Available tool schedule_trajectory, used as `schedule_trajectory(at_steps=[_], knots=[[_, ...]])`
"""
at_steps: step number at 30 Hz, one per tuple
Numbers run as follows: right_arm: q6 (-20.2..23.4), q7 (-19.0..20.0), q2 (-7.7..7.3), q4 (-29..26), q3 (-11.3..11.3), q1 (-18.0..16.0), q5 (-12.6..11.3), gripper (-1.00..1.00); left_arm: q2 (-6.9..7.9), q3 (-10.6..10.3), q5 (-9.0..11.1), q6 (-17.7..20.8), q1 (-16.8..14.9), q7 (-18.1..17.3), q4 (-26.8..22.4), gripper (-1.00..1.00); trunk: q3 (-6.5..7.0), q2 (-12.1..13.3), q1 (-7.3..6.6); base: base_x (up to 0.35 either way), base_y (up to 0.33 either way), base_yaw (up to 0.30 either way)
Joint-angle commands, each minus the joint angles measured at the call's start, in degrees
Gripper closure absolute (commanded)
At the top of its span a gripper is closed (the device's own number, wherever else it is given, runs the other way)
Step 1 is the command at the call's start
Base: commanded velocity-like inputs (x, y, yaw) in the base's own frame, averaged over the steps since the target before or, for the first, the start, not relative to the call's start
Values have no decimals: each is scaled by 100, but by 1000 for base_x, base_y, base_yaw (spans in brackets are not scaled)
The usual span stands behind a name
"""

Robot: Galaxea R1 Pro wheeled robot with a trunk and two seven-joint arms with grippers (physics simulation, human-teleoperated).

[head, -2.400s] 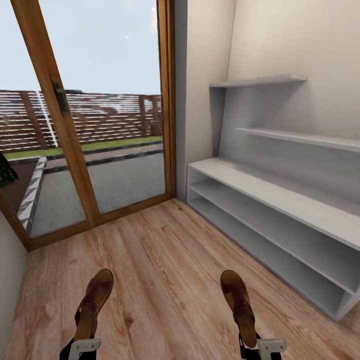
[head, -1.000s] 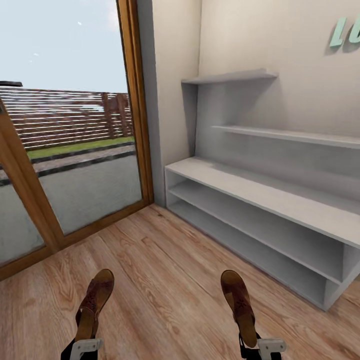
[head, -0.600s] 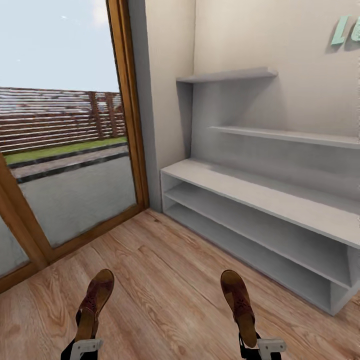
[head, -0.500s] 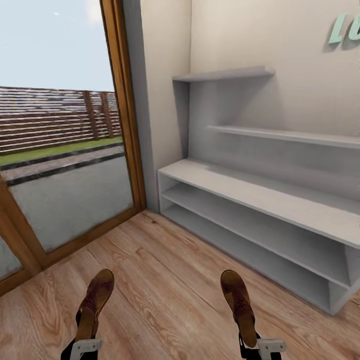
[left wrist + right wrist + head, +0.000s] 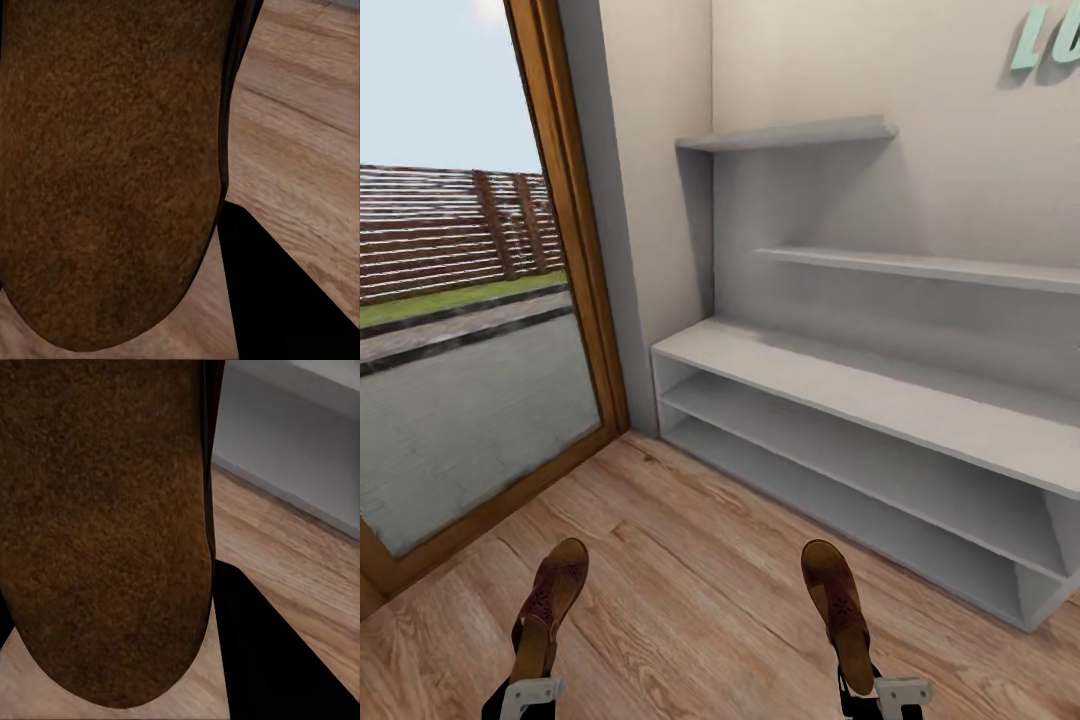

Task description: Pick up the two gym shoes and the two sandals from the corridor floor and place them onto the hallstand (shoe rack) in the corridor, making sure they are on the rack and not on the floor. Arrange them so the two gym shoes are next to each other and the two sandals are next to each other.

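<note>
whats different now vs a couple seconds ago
The camera has swung to the right with the robot: the hallstand now sits nearer the middle of the head view, the glass door has slid off toward the left, and the mint letters have come into view. Nothing was grasped or released. The left gripper and right gripper each still hold a sandal above the corridor floor.

Dark brown sandals (image 5: 838, 610), pale grey hallstand (image 5: 880, 400), mint letters (image 5: 1045, 40)

We note two dark brown leather sandals (image 5: 548, 610) with matt, grainy suede-like footbeds; warm wood-plank floor (image 5: 700, 570), visible grain; pale grey matt-painted shoe rack (image 5: 880, 420); wood-framed glass door (image 5: 565, 230).
</note>
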Motion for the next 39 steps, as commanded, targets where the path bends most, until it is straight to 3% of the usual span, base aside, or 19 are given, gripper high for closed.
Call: schedule_trajectory(at_steps=[1, 23, 39], knots=[[-5, -54, -5, 2, 30, -4, 25, 100, -2, 19, -23, -14, -3, -15, 3, 100, -12, -2, 1, 252, 252, -218], [-5, -54, -5, -6, 27, -4, 21, 100, -2, 19, -23, -14, 1, -15, 3, 100, -108, -2, 1, 199, 281, -264], [-5, -54, -5, -7, 24, -4, 23, 100, -2, 19, -23, -14, 0, -15, 0, 100, -195, -2, 1, 25, 302, -261]])
